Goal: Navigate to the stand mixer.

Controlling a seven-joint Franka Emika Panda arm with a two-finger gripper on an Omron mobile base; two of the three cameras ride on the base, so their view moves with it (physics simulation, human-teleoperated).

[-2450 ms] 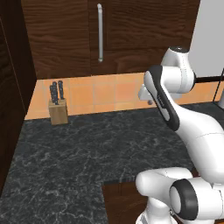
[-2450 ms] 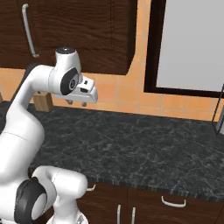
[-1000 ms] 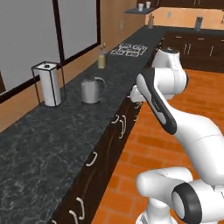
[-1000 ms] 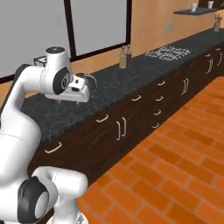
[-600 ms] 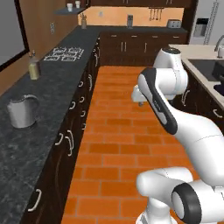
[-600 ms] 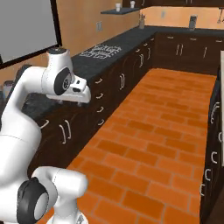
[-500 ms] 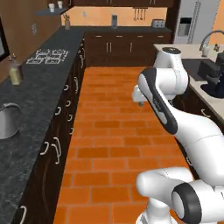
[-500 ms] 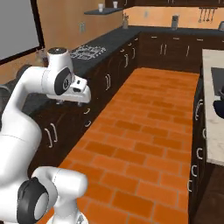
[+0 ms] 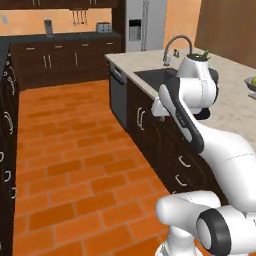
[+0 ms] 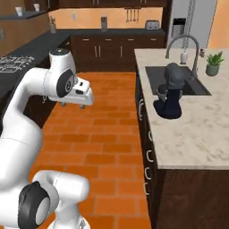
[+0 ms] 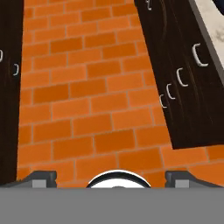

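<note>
The stand mixer [image 10: 172,91] is a dark, round-headed machine with a dark bowl, standing on the pale stone island counter [image 10: 192,134] just in front of the sink. In the left base view my own arm covers most of the mixer; its dark base [image 9: 206,113] peeks out behind the elbow. My gripper [image 10: 71,105] hangs over the brick floor, left of the island and well apart from the mixer. In the hand view the gripper [image 11: 111,177] is open, its fingertips [image 11: 41,176] wide apart with nothing between them, pointing down at the floor.
A sink [image 10: 179,78] with a tall curved faucet [image 10: 181,44] lies behind the mixer, next to a small potted plant [image 10: 214,62]. Dark island cabinets [image 11: 183,78] border the orange brick floor [image 10: 112,134]. A steel fridge [image 10: 190,20] stands at the back, and a stovetop [image 10: 13,60] lies on the left counter.
The whole scene has swung: the views passed from the wall counter with a knife block, along the kettle and stove, to the island with the mixer. The arm's pose is unchanged.
</note>
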